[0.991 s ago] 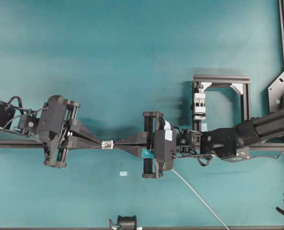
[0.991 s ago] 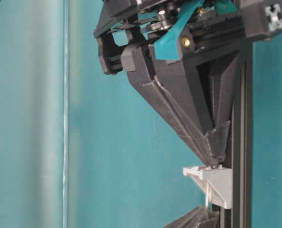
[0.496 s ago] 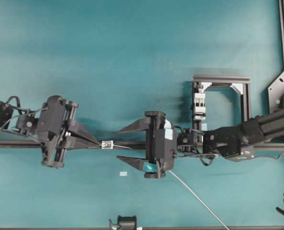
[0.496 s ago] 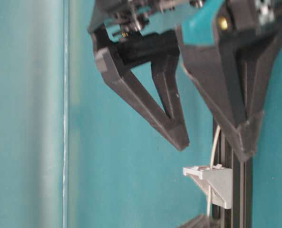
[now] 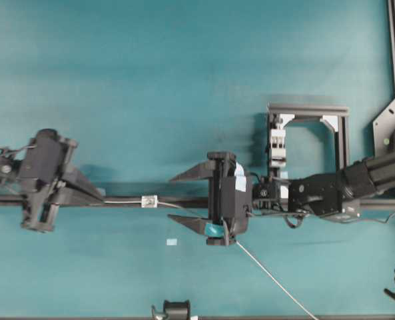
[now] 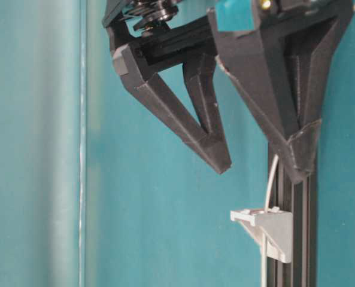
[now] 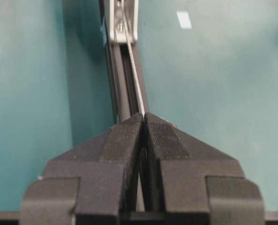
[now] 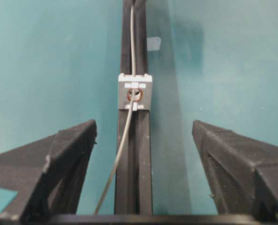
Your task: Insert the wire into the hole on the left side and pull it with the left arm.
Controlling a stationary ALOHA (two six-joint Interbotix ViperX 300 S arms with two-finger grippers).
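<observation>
Wire [image 8: 131, 42] runs through the hole [image 8: 134, 94] — left arm [image 5: 47, 179] jaws pinch it; right gripper [image 5: 182, 199] jaws wide

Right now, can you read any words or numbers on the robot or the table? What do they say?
No readable text anywhere.
White label on the right gripper: too small and blurred to read.
Small pale tape rectangle on the table: looks blank.
Block with the hole: raised marks only, no letters.
Left gripper, pinching the wire: no markings.
</observation>
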